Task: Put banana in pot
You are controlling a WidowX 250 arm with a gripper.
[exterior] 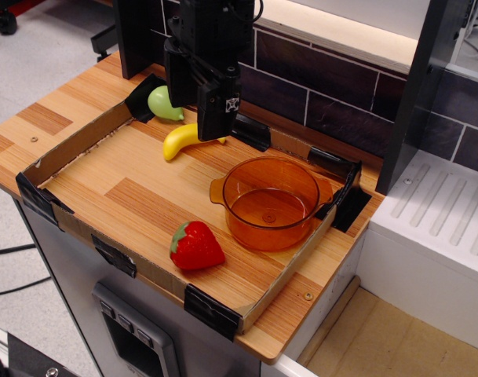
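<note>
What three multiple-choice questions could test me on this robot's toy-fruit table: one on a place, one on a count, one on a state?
1. Where is the strawberry?
A. In the pot
B. On the wood in front of the pot
C. Beside the pear

2. How many toy fruits?
A. Two
B. Three
C. Five

3. The orange pot is:
A. Empty
B. Holding the banana
C. Overturned

Key: 1 B, it lies near the tray's front edge. 2 B, strawberry, banana and green pear. 3 A, its bare bottom shows; the banana lies under the gripper.
</note>
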